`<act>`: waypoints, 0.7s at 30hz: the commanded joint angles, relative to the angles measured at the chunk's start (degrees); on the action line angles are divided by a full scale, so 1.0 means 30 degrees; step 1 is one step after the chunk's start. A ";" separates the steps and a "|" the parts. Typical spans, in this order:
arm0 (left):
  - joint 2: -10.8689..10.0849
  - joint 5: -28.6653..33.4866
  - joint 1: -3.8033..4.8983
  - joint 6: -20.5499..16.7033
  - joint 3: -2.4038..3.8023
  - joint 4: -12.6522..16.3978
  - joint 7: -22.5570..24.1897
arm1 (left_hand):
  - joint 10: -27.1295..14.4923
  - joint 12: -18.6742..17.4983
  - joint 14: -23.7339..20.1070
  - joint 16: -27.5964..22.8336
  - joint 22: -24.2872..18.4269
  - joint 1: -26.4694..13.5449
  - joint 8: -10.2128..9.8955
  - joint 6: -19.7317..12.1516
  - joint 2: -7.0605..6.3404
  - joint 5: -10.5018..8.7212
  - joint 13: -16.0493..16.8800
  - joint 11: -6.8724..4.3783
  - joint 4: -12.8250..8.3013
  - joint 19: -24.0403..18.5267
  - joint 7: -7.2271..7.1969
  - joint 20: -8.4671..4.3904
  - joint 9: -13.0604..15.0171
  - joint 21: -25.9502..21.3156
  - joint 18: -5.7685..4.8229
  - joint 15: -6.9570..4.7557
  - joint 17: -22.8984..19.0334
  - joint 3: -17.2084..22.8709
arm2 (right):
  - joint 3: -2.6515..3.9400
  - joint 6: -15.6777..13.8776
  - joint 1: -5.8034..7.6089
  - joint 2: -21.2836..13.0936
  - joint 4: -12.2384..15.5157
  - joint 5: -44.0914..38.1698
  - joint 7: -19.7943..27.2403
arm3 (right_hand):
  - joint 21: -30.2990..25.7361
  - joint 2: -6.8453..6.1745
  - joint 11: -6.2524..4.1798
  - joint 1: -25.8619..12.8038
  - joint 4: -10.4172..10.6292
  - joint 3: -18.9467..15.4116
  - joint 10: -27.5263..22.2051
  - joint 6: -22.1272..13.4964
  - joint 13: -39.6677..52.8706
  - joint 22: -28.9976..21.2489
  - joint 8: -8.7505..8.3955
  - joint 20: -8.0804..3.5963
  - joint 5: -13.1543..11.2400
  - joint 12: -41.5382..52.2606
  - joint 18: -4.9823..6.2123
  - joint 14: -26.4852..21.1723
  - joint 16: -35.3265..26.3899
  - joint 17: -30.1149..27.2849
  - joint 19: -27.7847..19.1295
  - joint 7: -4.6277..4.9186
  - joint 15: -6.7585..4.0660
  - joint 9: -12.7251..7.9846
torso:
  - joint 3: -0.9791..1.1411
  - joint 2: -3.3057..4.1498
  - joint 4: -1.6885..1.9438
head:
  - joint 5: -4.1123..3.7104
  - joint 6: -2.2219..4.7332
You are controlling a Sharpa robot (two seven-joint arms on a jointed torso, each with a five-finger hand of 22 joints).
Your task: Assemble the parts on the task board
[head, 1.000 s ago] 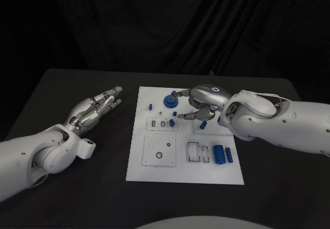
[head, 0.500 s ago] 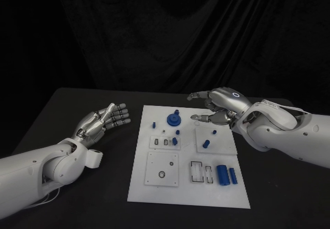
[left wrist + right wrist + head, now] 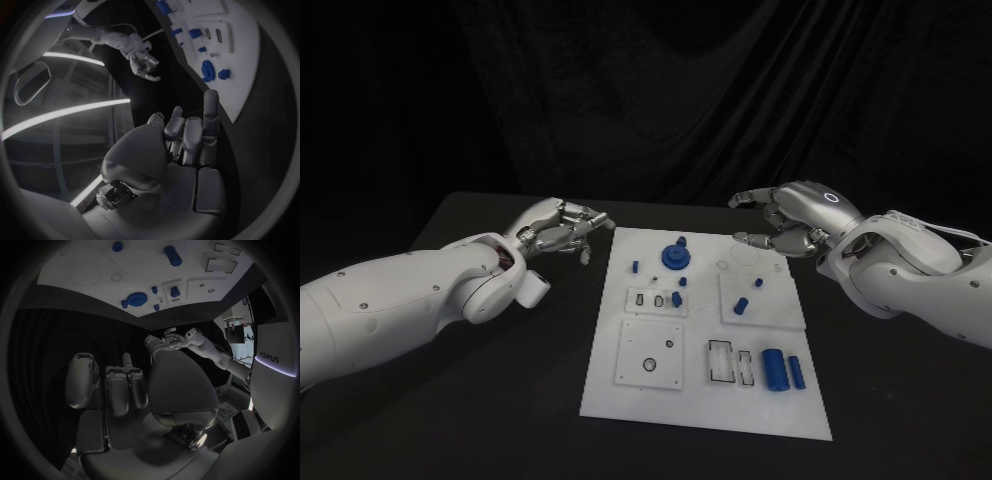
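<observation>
Head view shows the white task board (image 3: 707, 400) lying in the middle of the black table (image 3: 473, 400), its long sides running from the near edge toward the far edge. The left hand (image 3: 564, 236) hovers over the table just beside the board's far left corner, its fingers curled in toward the palm with nothing between them. The right hand (image 3: 788, 220) hangs above the board's far right corner, fingers bent and slightly spread, also holding nothing. On the board, a large blue round part (image 3: 676, 257) sits near the far edge, left of the middle, with a small blue peg (image 3: 636, 267) beside it toward the left edge. A blue piece (image 3: 676, 298) stands in a raised white block below them, and another small blue piece (image 3: 743, 301) stands on the neighbouring block toward the right edge. Near the right edge toward the near end lie a thick blue cylinder (image 3: 772, 367) and a thinner blue pin (image 3: 798, 372) side by side, just beside two empty rectangular slots (image 3: 728, 364). Left of those sits a square white plate (image 3: 653, 353) with a small dark hole.
</observation>
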 commanded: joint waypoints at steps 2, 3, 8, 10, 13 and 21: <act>0.0528 -0.8645 0.0377 0.0913 0.0020 0.0428 -0.5173 | 0.7891 0.4227 0.6773 0.2162 0.9361 -0.0256 0.1239 0.0712 -0.0584 0.0092 0.8816 -0.0428 0.0098 0.4651 -0.0430 -0.0263 0.1127 0.6608 -0.1508 -0.0411 0.8561 0.0859 | 0.0006 0.0442 -0.0228 0.0045 -0.0186 0.0364 -0.0602 | 0.0062 0.0130 0.0080 0.0140 -0.0034 0.0154 0.1991 0.0197 0.5032 0.3639 0.0140 -0.0045 -0.0021 0.0050 -0.0136 0.1998 0.0056 0.5032 0.0130 0.0044 0.0036 -0.0050 | 0.0511 -0.0594 -0.0111 | 0.0179 -0.0582; 0.0681 -0.9995 0.0452 0.1046 0.0021 0.0633 -0.5819 | 0.7891 0.4227 0.6773 0.2162 1.0431 -0.0533 0.1503 0.0795 -0.0666 0.0097 0.8816 -0.0478 0.0099 0.5301 -0.0554 -0.0316 0.1416 0.7241 -0.1653 -0.0446 0.8561 0.0942 | 0.0006 0.0539 -0.0292 0.0056 -0.0229 0.0390 -0.0642 | 0.0062 0.0130 0.0080 0.0140 -0.0034 0.0154 0.1991 0.0197 0.5032 0.3639 0.0140 -0.0045 -0.0021 0.0050 -0.0136 0.1998 0.0056 0.5032 0.0130 0.0044 0.0036 -0.0050 | 0.0531 -0.0624 -0.0110 | 0.0196 -0.0656; 0.1463 -1.4060 0.0644 0.1279 0.0024 0.1540 -0.8921 | 0.7891 0.4227 0.6773 0.2162 1.5477 -0.3041 0.4108 0.1417 -0.1065 0.0092 0.8816 -0.1275 0.0105 0.9359 -0.1368 -0.0932 0.4632 0.9708 -0.2651 -0.1193 0.8561 0.0792 | 0.0006 0.0838 -0.0530 0.0100 -0.0386 0.0453 -0.0768 | 0.0078 0.0182 0.0093 0.0248 -0.0094 0.0195 0.1991 0.0328 0.5032 0.3642 0.0164 -0.0044 -0.0023 0.0050 -0.0138 0.1998 0.0056 0.5032 0.0141 0.0073 0.0042 -0.0089 | 0.0726 -0.0884 -0.0077 | 0.0180 -0.1099; 0.1850 -1.4808 0.0680 0.1371 0.0025 0.1785 -1.0259 | 0.7891 0.4227 0.6773 0.2162 1.5870 -0.3818 0.5077 0.0993 -0.1139 0.0076 0.8816 -0.1360 0.0091 0.9682 -0.1579 -0.1169 0.6191 0.9855 -0.2720 -0.1292 0.8561 0.0835 | 0.0006 0.0891 -0.0590 0.0117 -0.0424 0.0465 -0.0816 | 0.0092 0.0198 0.0104 0.0306 -0.0132 0.0213 0.1991 0.0409 0.5032 0.3645 0.0182 -0.0042 -0.0025 0.0050 -0.0141 0.1998 0.0056 0.5032 0.0150 0.0090 0.0046 -0.0106 | 0.0862 -0.0976 -0.0128 | 0.0235 -0.1334; 0.2386 -1.5381 0.0707 0.1668 0.0027 0.1985 -1.1968 | 0.7891 0.4227 0.6773 0.2162 1.6353 -0.5465 0.6801 0.0266 -0.1214 0.0050 0.8816 -0.1663 0.0096 1.0131 -0.1753 -0.1377 0.9335 1.0005 -0.2830 -0.1529 0.8561 0.0715 | 0.0007 0.0918 -0.0636 0.0114 -0.0429 0.0473 -0.0877 | 0.0092 0.0198 0.0104 0.0306 -0.0132 0.0213 0.1991 0.0409 0.5032 0.3645 0.0182 -0.0042 -0.0025 0.0050 -0.0141 0.1998 0.0056 0.5032 0.0150 0.0090 0.0046 -0.0106 | 0.1023 -0.1070 -0.0222 | 0.0378 -0.1639; 0.3366 -1.5820 0.0726 0.1553 0.0029 0.2199 -1.4220 | 0.7891 0.4227 0.6773 0.2162 1.6719 -0.5942 0.7798 0.0304 -0.1494 0.0025 0.8816 -0.2002 0.0069 1.0526 -0.2108 -0.1693 1.1872 1.0099 -0.2924 -0.1921 0.8561 0.0618 | 0.0007 0.1022 -0.0670 0.0008 -0.0257 0.0480 -0.1113 | 0.0101 0.0210 0.0113 0.0336 -0.0151 0.0221 0.1991 0.0467 0.5032 0.3647 0.0194 -0.0040 -0.0028 0.0050 -0.0142 0.1998 0.0056 0.5032 0.0156 0.0104 0.0049 -0.0120 | 0.1287 -0.1041 -0.0459 | 0.0542 -0.2047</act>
